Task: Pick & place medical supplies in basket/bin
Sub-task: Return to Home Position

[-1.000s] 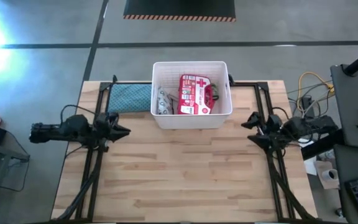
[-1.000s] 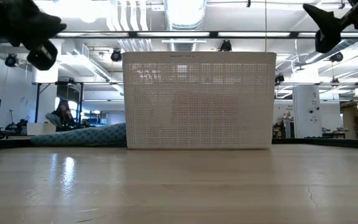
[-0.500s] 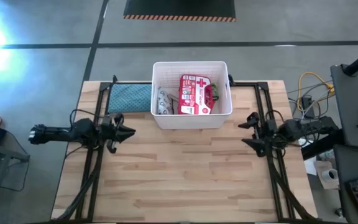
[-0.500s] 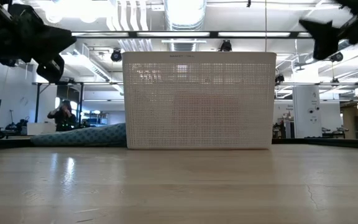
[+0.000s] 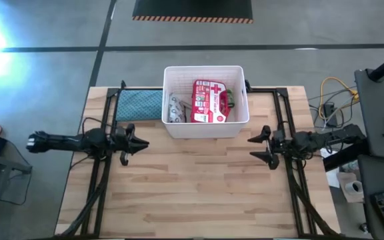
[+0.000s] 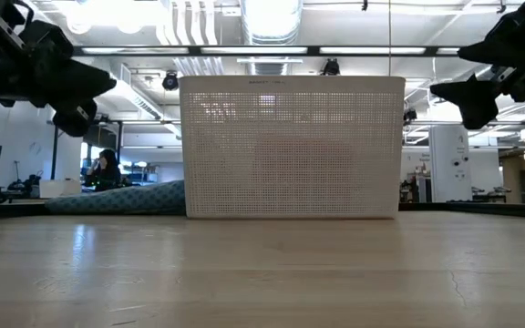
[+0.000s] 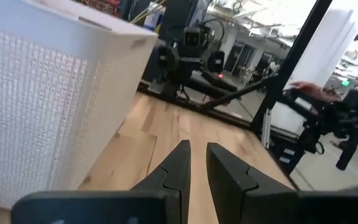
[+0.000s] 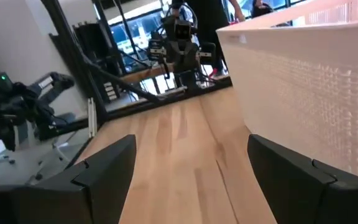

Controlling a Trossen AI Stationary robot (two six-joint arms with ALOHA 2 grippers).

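Note:
The white slotted basket [image 5: 205, 129] stands at the table's far middle, seen also in the low view [image 6: 290, 146]. Inside it lie the red-and-white first-aid pouch [image 5: 209, 101] and the grey-white wipes pack [image 5: 175, 109]; a dark green item shows at the pouch's right. My left gripper [image 5: 143, 142] hovers left of and nearer than the basket, with its fingers [image 7: 180, 163] almost together and holding nothing. My right gripper [image 5: 257, 149] hovers on the basket's right, open wide [image 8: 191, 168] and empty. Both point toward the table's middle.
A blue-grey cloth pad [image 5: 139, 103] lies on the table against the basket's left wall. Black frame rails [image 5: 99, 180] run along both sides of the table. Bare wood [image 5: 199, 187] spreads in front of the basket. A person shows far off in the room [image 6: 108, 169].
Both grippers have reached inward toward the table's middle and come down a little. The left has moved rightward, the right has moved leftward and slightly toward the near edge. The basket and its contents have stayed still.

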